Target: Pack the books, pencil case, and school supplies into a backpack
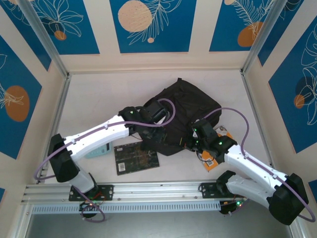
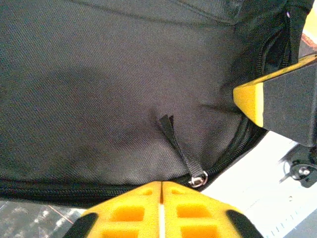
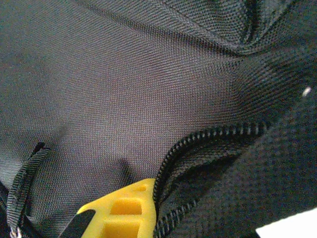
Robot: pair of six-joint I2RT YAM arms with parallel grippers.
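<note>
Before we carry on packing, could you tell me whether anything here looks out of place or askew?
Nothing looks spilled or damaged. The orange book lies askew, partly under the right arm, and the backpack sits slumped with its zip only partly open.

Black backpack (image 1: 190, 101) lies mid-table, black gold-patterned book (image 1: 136, 157) flat just before it.

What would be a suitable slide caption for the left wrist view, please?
Left fingers, pressed together, just below the zip pull of the black backpack.
</note>
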